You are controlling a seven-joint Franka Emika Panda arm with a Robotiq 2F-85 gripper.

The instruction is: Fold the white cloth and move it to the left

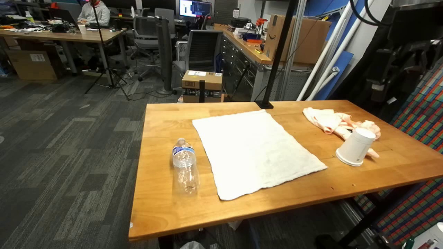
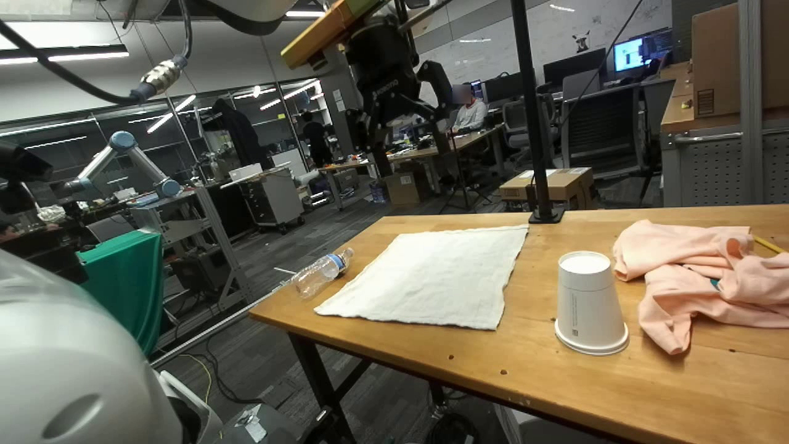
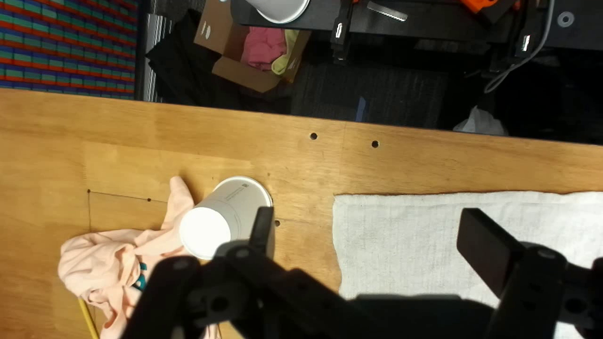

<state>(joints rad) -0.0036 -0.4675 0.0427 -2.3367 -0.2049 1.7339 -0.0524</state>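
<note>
The white cloth lies flat and spread out on the wooden table in both exterior views point(image 1: 252, 152) point(image 2: 431, 277). One corner of it also shows in the wrist view point(image 3: 400, 245); the rest is cut off or hidden behind the gripper. My gripper point(image 2: 414, 151) hangs high above the table in an exterior view, apart from the cloth. In the wrist view the gripper point(image 3: 369, 226) has its fingers wide apart with nothing between them. One finger overlaps the white cup in the picture, the other overlaps the cloth.
A clear plastic bottle point(image 1: 186, 169) lies beside the cloth near the table's end. An upside-down white cup point(image 2: 590, 302) stands on the opposite side, next to a crumpled pink cloth point(image 2: 696, 271). A black post point(image 2: 542, 154) rises from the table's far edge.
</note>
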